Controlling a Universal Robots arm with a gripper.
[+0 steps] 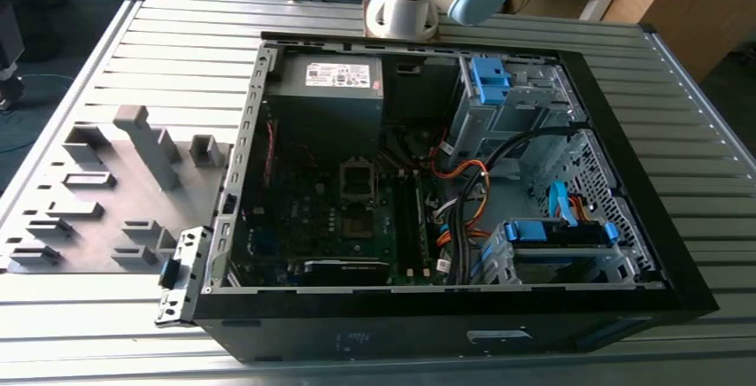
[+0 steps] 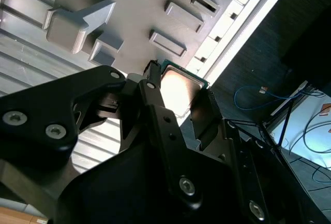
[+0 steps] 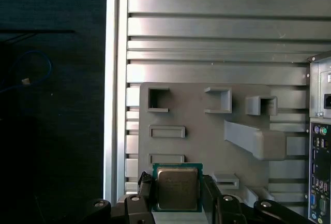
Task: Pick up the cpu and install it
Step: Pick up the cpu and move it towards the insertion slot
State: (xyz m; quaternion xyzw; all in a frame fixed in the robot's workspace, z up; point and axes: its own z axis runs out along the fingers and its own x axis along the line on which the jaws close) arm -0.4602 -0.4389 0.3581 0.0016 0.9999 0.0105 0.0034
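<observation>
My gripper [image 3: 177, 197] is shut on the cpu [image 3: 177, 187], a small square chip with a pale metal top and a green rim. One black finger [image 3: 145, 193] presses each opposite side of it. In the second wrist view the cpu [image 2: 181, 86] sits between the same fingers of the gripper [image 2: 178, 100], held well above the grey holder plate [image 2: 129, 6]. In the exterior view the dark square socket [image 1: 358, 180] lies on the motherboard inside the open computer case [image 1: 614, 156]. The holder plate [image 1: 119, 218] lies to the exterior view's left of the case.
The slatted metal table [image 3: 217, 22] ends at an edge [image 3: 111, 79] with dark floor beyond. Inside the case are a labelled power-supply box [image 1: 328, 76], orange cables [image 1: 455, 196], blue drive brackets [image 1: 555, 231] and memory sticks [image 1: 409, 227]. The arm's base [image 1: 402, 5] stands behind the case.
</observation>
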